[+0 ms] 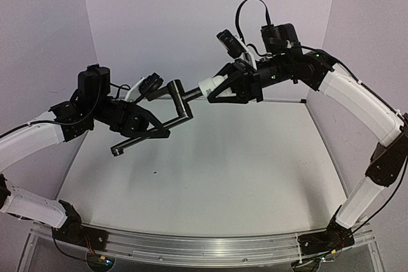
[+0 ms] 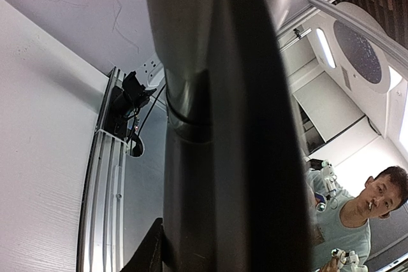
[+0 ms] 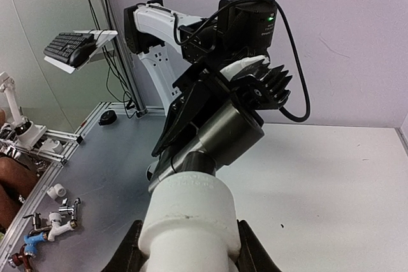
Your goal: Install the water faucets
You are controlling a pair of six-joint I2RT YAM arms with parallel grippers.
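Note:
My left gripper (image 1: 148,133) is shut on the black metal faucet pipe (image 1: 145,139) and holds it in the air above the white table (image 1: 223,164). The pipe's bent crank end (image 1: 180,99) points at my right gripper (image 1: 220,88), which is shut on the white plastic fitting (image 1: 208,85). The pipe's threaded end sits in the fitting's mouth. In the right wrist view the fitting (image 3: 189,218) fills the bottom between my fingers, with the dark pipe end (image 3: 224,133) entering it. In the left wrist view the pipe (image 2: 217,132) fills the frame, close up.
Purple walls close in the table at the back and both sides. An aluminium rail (image 1: 191,250) runs along the near edge. In the right wrist view, several spare faucet parts (image 3: 48,224) lie on a grey surface beyond the table.

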